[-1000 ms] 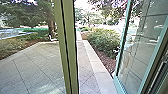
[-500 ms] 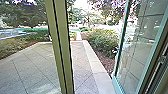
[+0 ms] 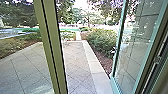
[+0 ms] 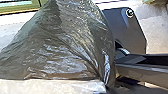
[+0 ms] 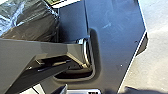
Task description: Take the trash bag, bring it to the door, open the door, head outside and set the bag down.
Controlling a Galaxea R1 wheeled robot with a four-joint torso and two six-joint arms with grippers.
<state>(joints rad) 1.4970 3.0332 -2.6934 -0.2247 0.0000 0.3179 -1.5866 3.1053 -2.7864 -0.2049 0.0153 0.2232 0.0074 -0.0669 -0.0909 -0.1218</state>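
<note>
Left end effector [image 4: 108,89] at trash bag [image 4: 67,42] edge

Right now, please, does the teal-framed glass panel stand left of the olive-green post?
No, in the head view the panel is right of the post.

I read no legible text, dark marks [image 5: 93,92] on a pale strip [image 5: 79,92] were cut off, indecipherable.

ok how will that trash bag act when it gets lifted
The trash bag will probably be floppy and sag, since its skin is creased and folded. Its glossy surface looks likely to slip. Weight is hard to judge, with the contents hidden.
</note>
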